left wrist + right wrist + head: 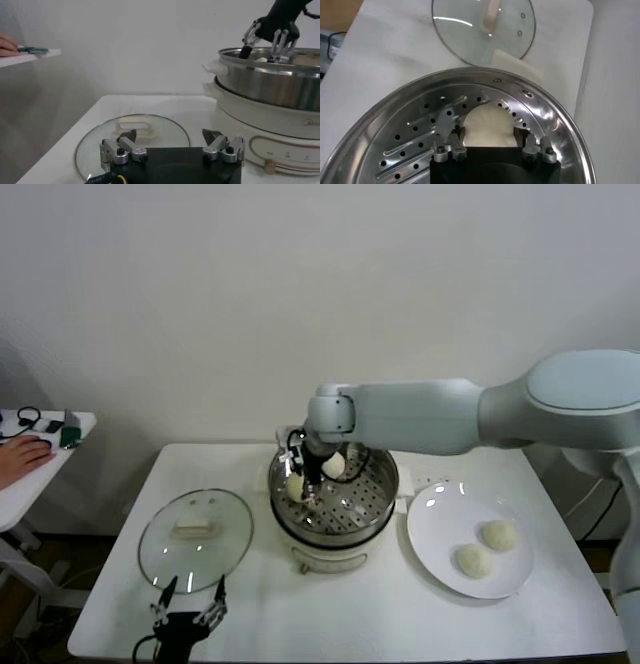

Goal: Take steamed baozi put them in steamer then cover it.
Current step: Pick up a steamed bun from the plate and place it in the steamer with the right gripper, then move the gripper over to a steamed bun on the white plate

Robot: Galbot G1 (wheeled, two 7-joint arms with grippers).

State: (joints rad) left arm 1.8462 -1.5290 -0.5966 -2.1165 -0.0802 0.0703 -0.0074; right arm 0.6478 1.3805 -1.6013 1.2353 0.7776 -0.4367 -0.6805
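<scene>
Head view — smooth cream baozi (296, 484) in steamer (378, 502)

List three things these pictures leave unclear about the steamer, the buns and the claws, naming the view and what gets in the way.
1. Head view: the right claw covers part of the steamer floor and of a bun.
2. Right wrist view: the bun's near side is hidden behind the claw body; whether the fingers touch it is unclear.
3. Head view: the left claw is cut off by the bottom edge.
</scene>
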